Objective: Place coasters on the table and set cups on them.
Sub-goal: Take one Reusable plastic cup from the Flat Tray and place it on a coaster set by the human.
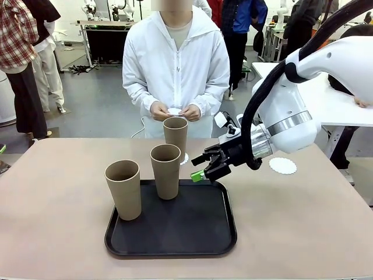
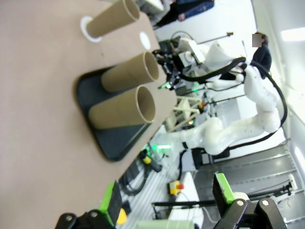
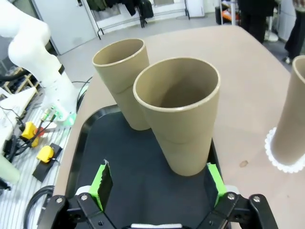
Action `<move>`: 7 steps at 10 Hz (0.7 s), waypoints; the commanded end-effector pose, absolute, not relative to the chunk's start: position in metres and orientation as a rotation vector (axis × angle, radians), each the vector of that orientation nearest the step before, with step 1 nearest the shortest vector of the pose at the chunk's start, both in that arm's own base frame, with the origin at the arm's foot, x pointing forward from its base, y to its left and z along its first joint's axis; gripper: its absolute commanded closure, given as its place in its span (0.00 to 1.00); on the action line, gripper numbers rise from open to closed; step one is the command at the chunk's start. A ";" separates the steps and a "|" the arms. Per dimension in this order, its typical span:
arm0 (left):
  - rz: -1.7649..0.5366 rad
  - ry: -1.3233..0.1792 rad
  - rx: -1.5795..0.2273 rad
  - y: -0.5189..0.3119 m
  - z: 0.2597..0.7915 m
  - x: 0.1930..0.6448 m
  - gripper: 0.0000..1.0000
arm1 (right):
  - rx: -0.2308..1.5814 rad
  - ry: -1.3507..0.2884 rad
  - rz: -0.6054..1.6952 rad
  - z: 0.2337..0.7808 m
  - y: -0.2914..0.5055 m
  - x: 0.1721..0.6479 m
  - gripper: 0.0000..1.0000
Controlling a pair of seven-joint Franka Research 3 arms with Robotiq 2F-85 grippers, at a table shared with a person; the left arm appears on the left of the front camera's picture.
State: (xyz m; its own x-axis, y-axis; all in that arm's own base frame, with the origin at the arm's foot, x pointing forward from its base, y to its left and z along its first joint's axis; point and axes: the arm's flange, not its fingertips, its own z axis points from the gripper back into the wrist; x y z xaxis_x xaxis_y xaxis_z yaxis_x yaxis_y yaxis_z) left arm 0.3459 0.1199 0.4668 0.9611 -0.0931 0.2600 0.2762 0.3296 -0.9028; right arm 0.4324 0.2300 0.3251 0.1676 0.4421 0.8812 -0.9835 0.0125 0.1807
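Two tan cups stand on the black tray (image 1: 175, 233): one at its left side (image 1: 123, 189), one at its back middle (image 1: 166, 171). A third cup (image 1: 176, 131) stands behind the tray on a white coaster (image 3: 281, 155) on the beige table (image 1: 58, 192). Another coaster (image 1: 282, 165) lies bare at the right. The person holds one more coaster (image 1: 173, 111) in both hands. My right gripper (image 1: 204, 167) is open just right of the middle cup (image 3: 178, 119), which stands close ahead of its green pads (image 3: 101, 183). My left gripper (image 2: 167, 195) is open, far from the cups (image 2: 121, 107).
The person in a white jacket (image 1: 175, 64) stands at the far edge, hands held above the table behind the rear cup. The right arm (image 1: 291, 116) reaches in over the right half of the table. A white table (image 1: 338, 105) stands at the back right.
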 end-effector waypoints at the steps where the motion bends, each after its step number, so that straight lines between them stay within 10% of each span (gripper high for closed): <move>1: -0.245 -0.180 -1.219 0.121 0.469 0.345 0.00 | 0.992 -0.849 1.328 0.308 0.238 0.428 0.00; 7: -0.245 -0.180 -1.219 0.121 0.469 0.345 0.00 | 0.934 -0.868 1.322 0.276 0.246 0.423 0.00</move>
